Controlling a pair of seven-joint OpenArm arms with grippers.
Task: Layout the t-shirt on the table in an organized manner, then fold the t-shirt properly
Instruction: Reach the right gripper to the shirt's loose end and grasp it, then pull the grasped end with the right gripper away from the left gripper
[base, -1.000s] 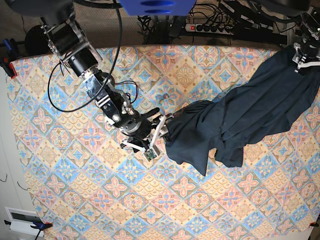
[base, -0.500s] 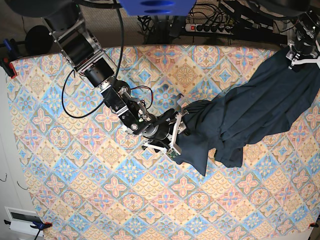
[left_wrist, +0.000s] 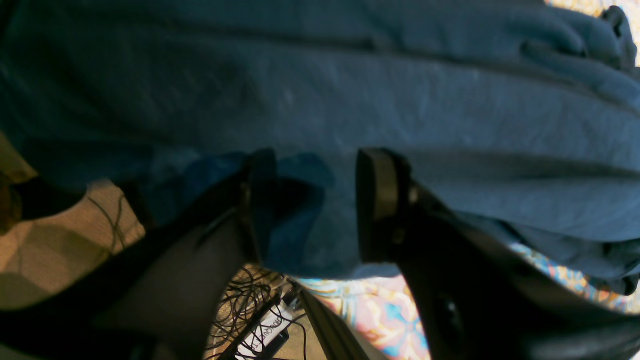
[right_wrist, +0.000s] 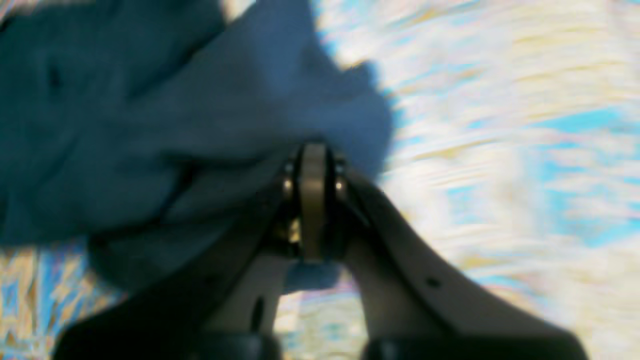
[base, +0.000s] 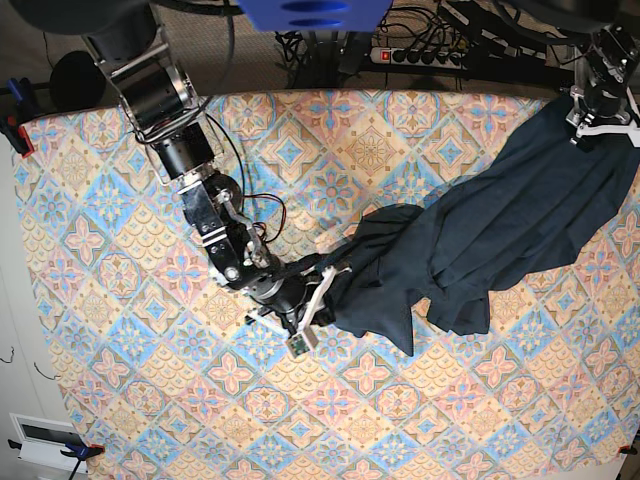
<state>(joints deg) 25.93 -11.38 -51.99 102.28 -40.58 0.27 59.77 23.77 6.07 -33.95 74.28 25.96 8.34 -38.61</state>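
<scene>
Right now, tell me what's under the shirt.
Under the shirt lies the patterned table; the cloth shows all around it. Whatever else might sit beneath the bunched folds is covered. The right tool pinches its near edge.

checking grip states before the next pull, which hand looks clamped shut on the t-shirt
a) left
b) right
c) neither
b, in the right wrist view the right hand has its fingers pressed together on a bunch of the t-shirt, while the left hand shows a clear gap with cloth between its fingers.
</scene>
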